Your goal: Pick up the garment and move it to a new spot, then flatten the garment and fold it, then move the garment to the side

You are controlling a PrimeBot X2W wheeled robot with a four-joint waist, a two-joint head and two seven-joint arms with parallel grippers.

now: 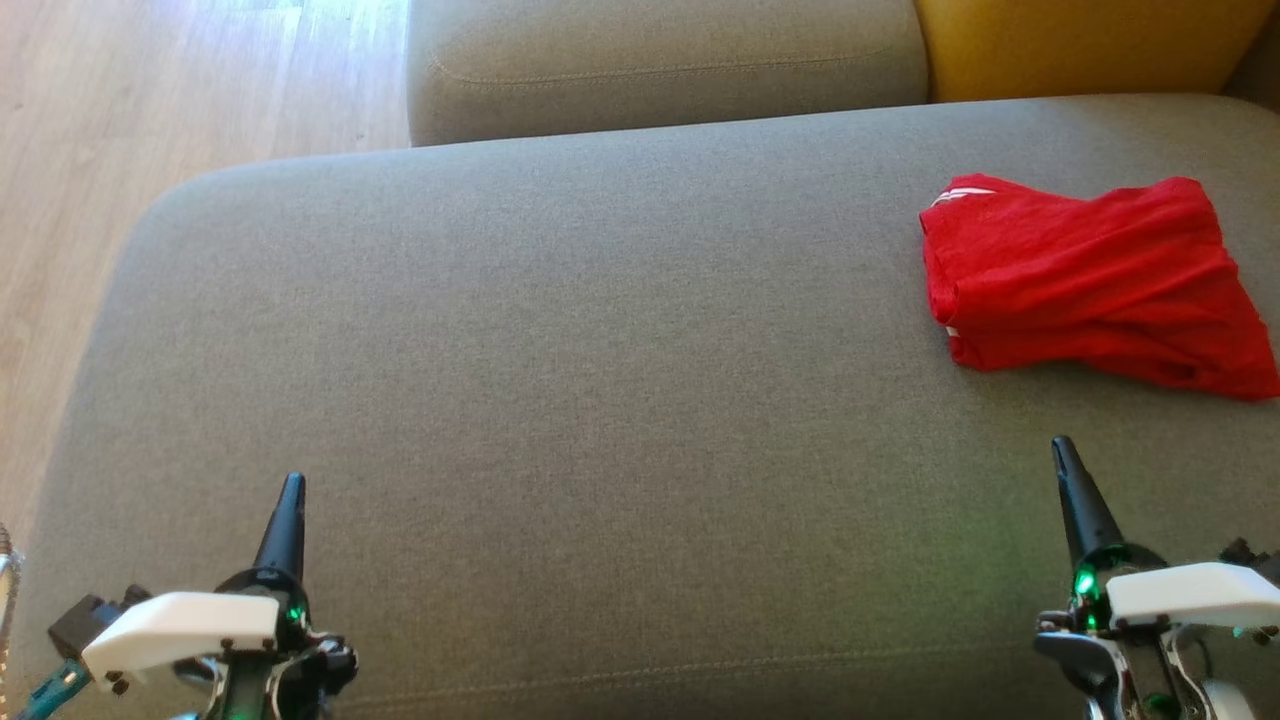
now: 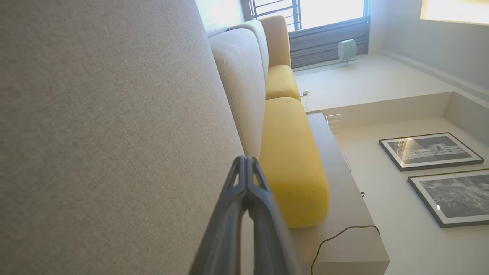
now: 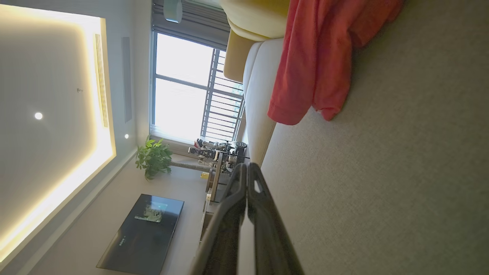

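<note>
Resting clenched and empty over the sofa cushion's (image 1: 600, 350) near edge, left gripper (image 1: 290, 497) and right gripper (image 1: 1067, 468) sit apart from the red garment (image 1: 1090, 285), roughly folded at far right; the set-aside step looks done, so next calls only for keeping clear.

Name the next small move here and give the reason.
Probably keep both hands shut and clear of the red garment. The garment lies roughly folded and set aside on the grey cushion just ahead of the right hand, both hands are shut and hold nothing, and the left hand is far off.
</note>
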